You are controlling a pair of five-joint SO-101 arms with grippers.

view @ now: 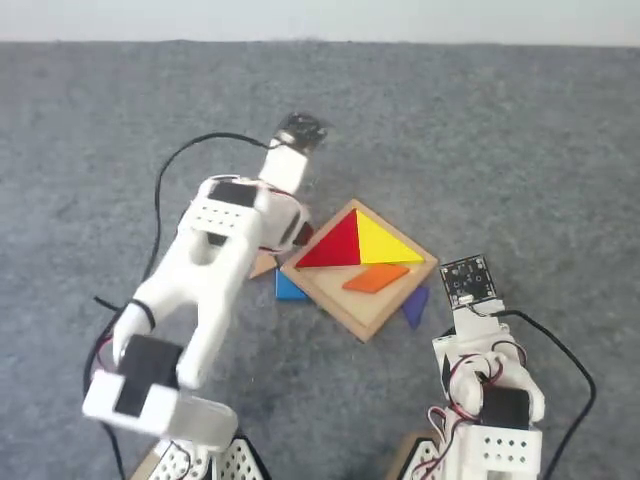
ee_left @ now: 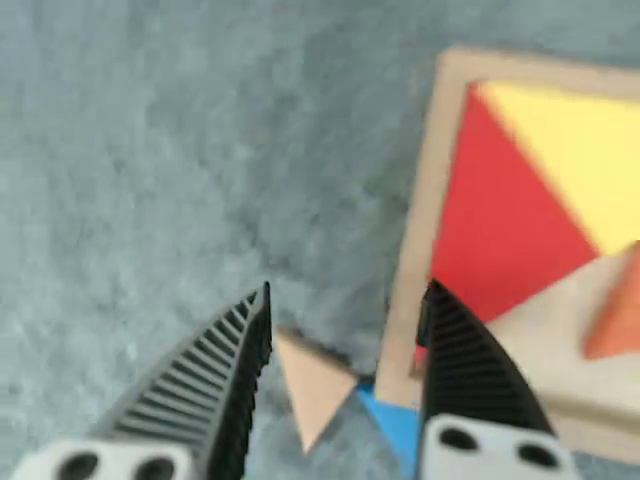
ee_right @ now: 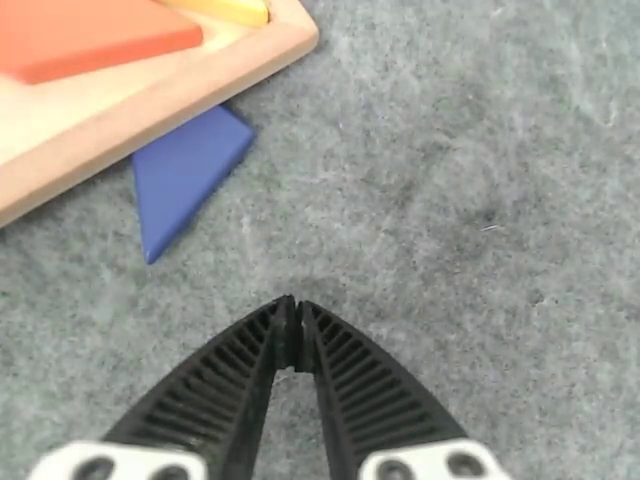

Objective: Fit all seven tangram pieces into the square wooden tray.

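The square wooden tray (view: pixel 347 312) lies mid-table and holds a red triangle (view: pixel 335 245), a yellow triangle (view: pixel 385 243) and an orange piece (view: pixel 375 278). On the carpet by its left side lie a tan triangle (ee_left: pixel 315 385) and a blue piece (ee_left: pixel 395 422). My left gripper (ee_left: pixel 350 292) is open above them, one finger over the tray rim (ee_left: pixel 425 200). A dark blue piece (ee_right: pixel 185 170) lies against the tray's right edge (ee_right: pixel 150 115). Nearer me, my right gripper (ee_right: pixel 292 305) is shut and holds nothing, over bare carpet.
Grey carpet covers the table. The left arm (view: pixel 210 270) stretches from the front left to the tray, with a black cable (view: pixel 165 190) looping beside it. The right arm (view: pixel 480 380) stands at the front right.
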